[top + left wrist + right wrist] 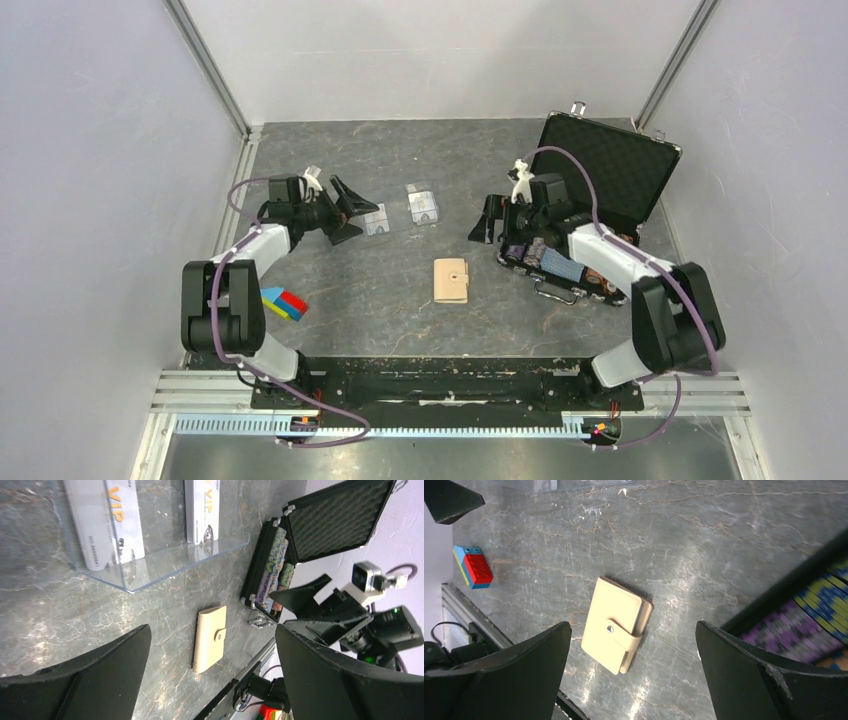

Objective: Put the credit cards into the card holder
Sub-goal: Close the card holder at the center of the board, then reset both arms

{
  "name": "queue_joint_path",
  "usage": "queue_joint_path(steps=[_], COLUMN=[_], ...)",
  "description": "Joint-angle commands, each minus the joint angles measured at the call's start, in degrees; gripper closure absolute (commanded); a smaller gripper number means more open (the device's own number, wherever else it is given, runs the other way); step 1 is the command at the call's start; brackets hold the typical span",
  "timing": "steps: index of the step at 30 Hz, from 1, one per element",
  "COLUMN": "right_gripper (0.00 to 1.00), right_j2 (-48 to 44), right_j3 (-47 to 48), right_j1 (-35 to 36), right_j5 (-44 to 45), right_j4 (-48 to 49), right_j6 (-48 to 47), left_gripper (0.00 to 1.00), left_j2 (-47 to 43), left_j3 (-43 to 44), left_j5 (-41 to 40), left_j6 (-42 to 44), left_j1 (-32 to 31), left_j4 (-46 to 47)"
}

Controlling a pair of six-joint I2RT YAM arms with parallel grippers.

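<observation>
The tan card holder lies shut and snapped on the dark table, midway between the arms; it also shows in the left wrist view and the right wrist view. Two pale credit cards marked VIP rest on a clear plastic stand at the back; the left wrist view shows both cards. My left gripper is open and empty, just left of the cards. My right gripper is open and empty, right of the cards, above the table.
An open black case with poker chips stands at the right, close behind my right gripper; it also shows in both wrist views. A blue-red-yellow block lies near the left arm's base.
</observation>
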Motion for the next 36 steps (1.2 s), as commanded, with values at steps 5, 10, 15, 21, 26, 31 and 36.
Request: queue_joint_path(steps=[5,10,15,21,26,31,36], right_gripper=[0.02,0.02,0.02,0.02,0.02,0.02,0.02], right_j2=[-12.95,-20.32,-26.00,-32.20,-36.35,-38.76,-38.83], right_j3=[-8.72,-15.86,-23.49,-31.97,-36.19,-40.21,-49.70], right_j1=[-0.18,-0.15,-0.17,-0.14,-0.27,-1.56,-4.05], right_j5=[14.73,22.43,33.36,42.27,51.37,56.26,59.81], right_j4=[5.10,14.75,24.24,33.78,36.66,37.41,46.74], right_j6=[-1.13,1.26,0.44,-10.85,-15.04,-16.09,-20.83], left_gripper=[0.00,0.00,0.00,0.00,0.00,0.00,0.00], left_j2=[-1.00,-4.61,-8.94,-17.17,-26.55,-28.58,-28.69], left_j3=[6.57,12.31,12.40,4.18,-10.54,-19.65,-23.59], left_j5=[3.14,-1.46,-16.94,-34.92,-48.68,-58.48,-58.66], left_j6=[8.21,26.55,36.94,31.85,29.95,25.39,28.99], left_j1=[1.90,-2.29,-9.59,-11.19,-11.19,-11.18,-11.19], left_j4=[-3.47,-17.62,-23.82,-11.57,10.77,19.06,18.98])
